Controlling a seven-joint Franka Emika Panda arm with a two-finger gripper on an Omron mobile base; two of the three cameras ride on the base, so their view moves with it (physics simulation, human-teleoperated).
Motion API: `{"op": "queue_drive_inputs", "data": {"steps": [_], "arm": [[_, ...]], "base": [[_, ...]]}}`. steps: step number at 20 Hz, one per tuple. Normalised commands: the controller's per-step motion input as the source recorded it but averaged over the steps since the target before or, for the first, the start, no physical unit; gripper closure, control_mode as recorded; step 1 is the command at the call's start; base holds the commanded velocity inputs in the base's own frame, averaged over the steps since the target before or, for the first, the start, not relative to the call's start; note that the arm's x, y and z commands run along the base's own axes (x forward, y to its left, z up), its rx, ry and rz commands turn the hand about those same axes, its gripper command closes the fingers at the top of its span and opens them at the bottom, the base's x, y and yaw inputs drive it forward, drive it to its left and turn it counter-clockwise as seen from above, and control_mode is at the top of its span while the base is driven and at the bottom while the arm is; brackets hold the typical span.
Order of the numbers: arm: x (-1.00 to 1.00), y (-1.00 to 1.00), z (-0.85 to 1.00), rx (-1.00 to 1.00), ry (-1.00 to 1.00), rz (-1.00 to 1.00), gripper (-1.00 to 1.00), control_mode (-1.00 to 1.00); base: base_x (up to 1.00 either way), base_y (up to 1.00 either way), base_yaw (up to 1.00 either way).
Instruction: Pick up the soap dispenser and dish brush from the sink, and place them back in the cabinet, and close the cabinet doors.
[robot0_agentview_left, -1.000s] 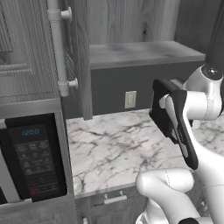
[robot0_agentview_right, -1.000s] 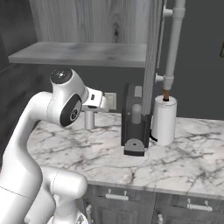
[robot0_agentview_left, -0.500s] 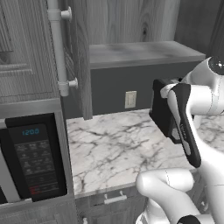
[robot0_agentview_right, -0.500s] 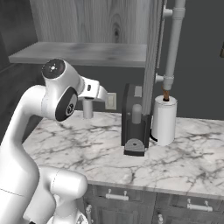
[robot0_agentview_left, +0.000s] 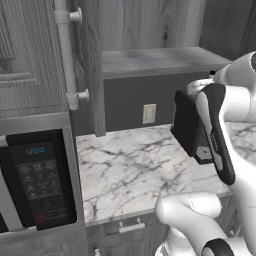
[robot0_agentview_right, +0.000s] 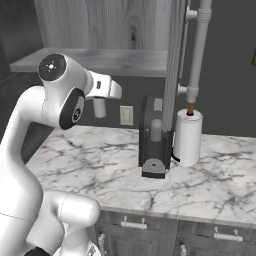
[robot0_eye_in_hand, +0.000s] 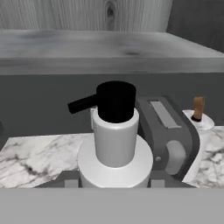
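Observation:
The soap dispenser (robot0_eye_in_hand: 114, 144), a white bottle with a narrow neck and dark pump top, stands upright close in front of the hand camera. My gripper (robot0_agentview_right: 101, 100) is shut on it; its fingertips are visible at the bottle's base. In the right base view the soap dispenser (robot0_agentview_right: 100, 108) hangs just under the white hand, a little below the front edge of the cabinet's grey shelf (robot0_agentview_right: 100, 61). The shelf (robot0_eye_in_hand: 109, 48) lies ahead and slightly higher, with nothing on it. Both cabinet doors stand open: one (robot0_agentview_left: 92, 65), the other (robot0_agentview_right: 175, 65). The sink and dish brush are out of view.
On the marble counter (robot0_agentview_left: 135, 170), a black coffee machine (robot0_agentview_right: 154, 145) stands under the shelf. A white paper towel roll with a brown top (robot0_agentview_right: 187, 137) is beside it. At the left sits a black microwave (robot0_agentview_left: 35, 185). Long white bar handles (robot0_agentview_left: 65, 50) jut from the doors.
The arm has lifted the hand and the soap dispenser upward, closer to the level of the cabinet shelf. The counter items have not moved.

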Motion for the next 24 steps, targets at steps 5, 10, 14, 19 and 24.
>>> {"op": "queue_drive_inputs", "data": {"steps": [5, 10, 14, 19, 24], "arm": [[0.1, 0.0, 0.53, 0.0, -0.1, 0.0, 1.0, -1.0], [0.36, 0.05, 0.42, 0.0, -0.04, 0.0, 1.0, -1.0], [0.38, 0.0, 0.46, 0.0, 0.0, 0.0, 1.0, -1.0], [0.33, 0.0, 0.43, 0.0, 0.0, 0.0, 1.0, -1.0], [0.37, 0.01, 0.08, 0.0, 0.0, 0.0, 1.0, -1.0]], "base": [[0.0, 0.0, 0.0], [0.0, 0.0, 0.0], [0.0, 0.0, 0.0], [0.0, 0.0, 0.0], [0.0, 0.0, 0.0]]}}
